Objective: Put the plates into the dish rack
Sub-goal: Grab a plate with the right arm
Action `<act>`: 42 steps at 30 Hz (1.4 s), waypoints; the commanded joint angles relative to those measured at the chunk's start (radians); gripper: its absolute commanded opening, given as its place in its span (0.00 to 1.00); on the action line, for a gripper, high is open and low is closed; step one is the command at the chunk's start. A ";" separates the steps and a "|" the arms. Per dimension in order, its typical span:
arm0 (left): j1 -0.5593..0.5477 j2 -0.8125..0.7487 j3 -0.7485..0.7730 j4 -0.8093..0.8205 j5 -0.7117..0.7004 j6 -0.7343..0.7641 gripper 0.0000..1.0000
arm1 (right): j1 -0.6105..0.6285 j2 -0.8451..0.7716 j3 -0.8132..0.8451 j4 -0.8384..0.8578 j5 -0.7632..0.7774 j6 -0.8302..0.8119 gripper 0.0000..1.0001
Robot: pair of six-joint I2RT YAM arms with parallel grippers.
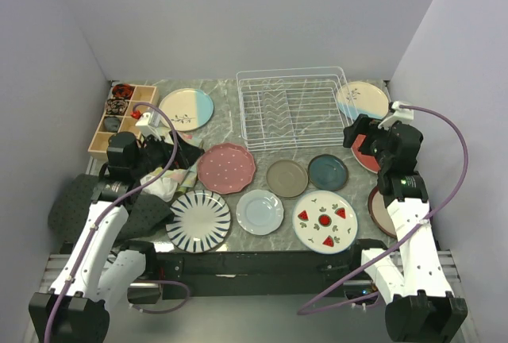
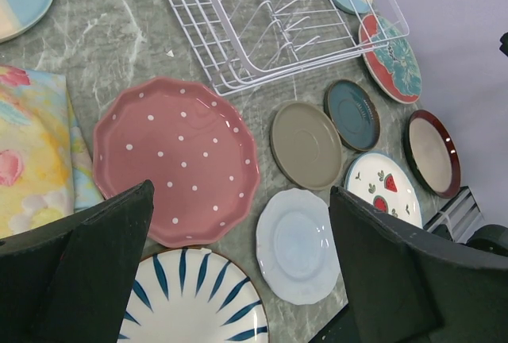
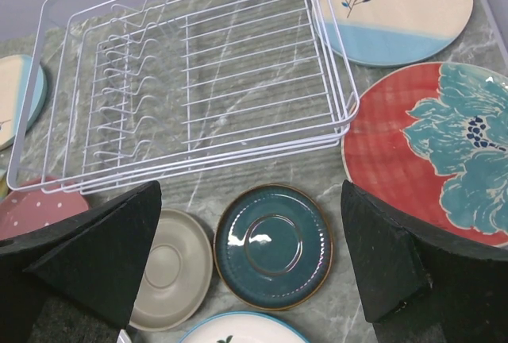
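Note:
The white wire dish rack (image 1: 292, 109) stands empty at the back centre; it also shows in the right wrist view (image 3: 190, 81). Plates lie flat around it: pink dotted (image 1: 226, 167), striped (image 1: 198, 221), pale blue (image 1: 259, 211), watermelon (image 1: 325, 221), taupe (image 1: 286, 178), dark teal (image 1: 328, 171), two cream-and-blue ones (image 1: 186, 109) (image 1: 362, 100), and red floral (image 3: 432, 148). My left gripper (image 2: 241, 190) is open and empty above the pink dotted plate (image 2: 175, 156). My right gripper (image 3: 251, 188) is open and empty near the red floral plate.
A wooden compartmented box (image 1: 119, 117) sits at the back left. A floral cloth (image 2: 32, 152) and dark cloth (image 1: 79, 200) lie at the left under my left arm. A brown-rimmed plate (image 1: 382, 210) lies at the right edge.

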 commanded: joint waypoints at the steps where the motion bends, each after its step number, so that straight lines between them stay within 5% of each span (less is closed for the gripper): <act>1: -0.002 -0.003 0.058 0.010 0.008 0.032 0.97 | -0.005 -0.007 0.051 0.028 0.000 0.015 1.00; 10: -0.003 0.026 0.059 0.008 0.034 0.025 0.97 | -0.007 -0.013 0.042 0.014 -0.103 -0.034 1.00; 16: -0.003 0.072 0.068 -0.019 0.034 -0.020 0.97 | 0.007 -0.073 -0.042 0.063 -0.512 -0.238 1.00; 21: -0.003 0.116 0.084 -0.159 0.051 -0.083 0.97 | 0.263 0.024 0.033 -0.081 -0.465 -0.453 1.00; 26: -0.023 0.084 0.032 -0.217 0.012 -0.155 0.97 | 0.387 0.195 0.146 -0.262 -0.601 -0.577 1.00; 33: -0.130 0.102 -0.051 -0.241 -0.213 -0.262 0.97 | 0.510 0.223 0.100 -0.259 -0.542 -0.674 1.00; 38: -0.219 0.192 -0.009 -0.236 -0.340 -0.281 0.97 | 0.743 0.230 0.047 -0.187 -0.419 -0.839 1.00; 42: -0.221 0.178 0.041 -0.262 -0.411 -0.258 0.97 | 0.869 0.385 0.106 -0.130 -0.281 -0.927 1.00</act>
